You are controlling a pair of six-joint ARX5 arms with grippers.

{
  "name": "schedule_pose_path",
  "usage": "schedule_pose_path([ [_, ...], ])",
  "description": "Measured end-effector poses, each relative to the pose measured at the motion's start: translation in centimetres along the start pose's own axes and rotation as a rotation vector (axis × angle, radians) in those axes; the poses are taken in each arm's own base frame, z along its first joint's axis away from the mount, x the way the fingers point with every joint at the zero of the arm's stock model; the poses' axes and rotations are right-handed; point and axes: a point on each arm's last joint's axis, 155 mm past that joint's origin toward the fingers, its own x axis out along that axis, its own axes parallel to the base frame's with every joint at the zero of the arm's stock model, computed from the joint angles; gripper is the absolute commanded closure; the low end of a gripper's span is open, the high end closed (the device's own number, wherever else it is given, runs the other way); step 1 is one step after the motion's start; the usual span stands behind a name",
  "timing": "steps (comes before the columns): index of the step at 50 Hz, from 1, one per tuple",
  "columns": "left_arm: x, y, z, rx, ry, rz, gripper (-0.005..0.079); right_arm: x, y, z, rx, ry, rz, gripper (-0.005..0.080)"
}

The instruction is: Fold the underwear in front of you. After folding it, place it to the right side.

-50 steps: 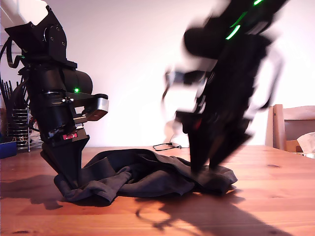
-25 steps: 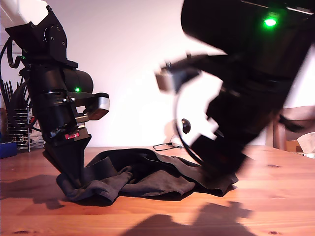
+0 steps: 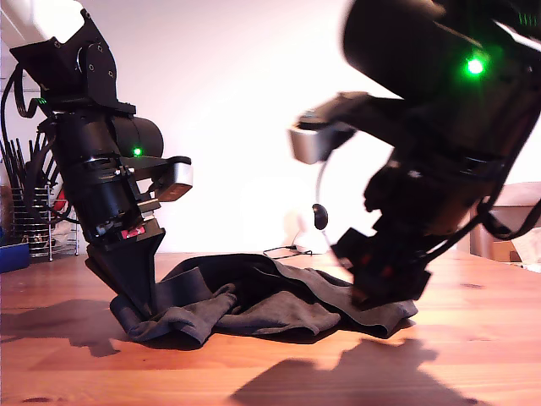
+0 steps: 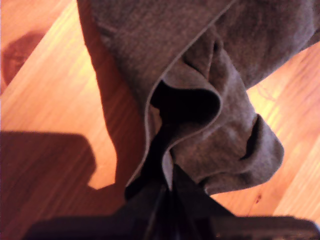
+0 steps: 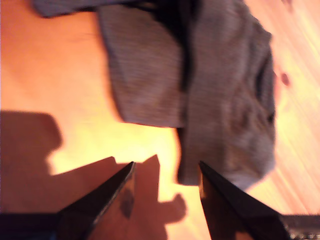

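The underwear (image 3: 254, 296) lies crumpled on the wooden table (image 3: 473, 355), a dark brown-black garment with hemmed edges. My first gripper (image 3: 139, 306) points down at its end towards the exterior view's left and is shut on a pinched fold of fabric; the first wrist view shows the same pinch (image 4: 167, 187), with the underwear (image 4: 200, 60) bunched ahead. My second gripper (image 3: 385, 292), blurred, hangs just above the garment's other end. In the second wrist view it (image 5: 167, 167) stands open and holds nothing, the underwear (image 5: 225, 90) just beyond its tips.
A wire rack (image 3: 34, 220) and a blue object (image 3: 13, 254) stand at the exterior view's left edge. A wooden chair (image 3: 507, 220) is at that view's right edge. A thin cable (image 3: 287, 250) lies behind the garment.
My second gripper has come up off the garment's end and swung towards the exterior view's right. My first gripper has shifted slightly that way too, still holding the fabric.
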Motion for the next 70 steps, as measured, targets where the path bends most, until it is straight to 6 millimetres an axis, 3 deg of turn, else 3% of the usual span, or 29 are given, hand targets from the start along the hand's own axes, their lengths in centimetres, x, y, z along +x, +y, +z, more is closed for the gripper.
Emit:
schedule_pose_path([
  [5,0.0,0.0,0.0,0.000,0.000,0.000,0.0766,0.5,-0.3,-0.5,-0.003,0.011,0.011,0.0399],
  [15,0.0,0.0,0.0,0.000,0.000,0.000,0.0766,1.9,0.9,-1.4,-0.042,0.039,0.046,0.0399],
  [42,0.0,0.0,0.0,0.000,0.001,-0.001,0.0766,3.7,0.7,-0.4,-0.166,0.006,0.000,0.0399],
  [55,0.0,0.0,0.0,0.001,0.000,-0.001,0.0766,4.2,-0.2,-0.2,-0.197,-0.001,-0.032,0.0400],
  [70,0.0,0.0,0.0,0.001,0.000,0.000,0.0766,4.7,-2.8,-1.7,-0.142,0.041,-0.064,0.0432],
])
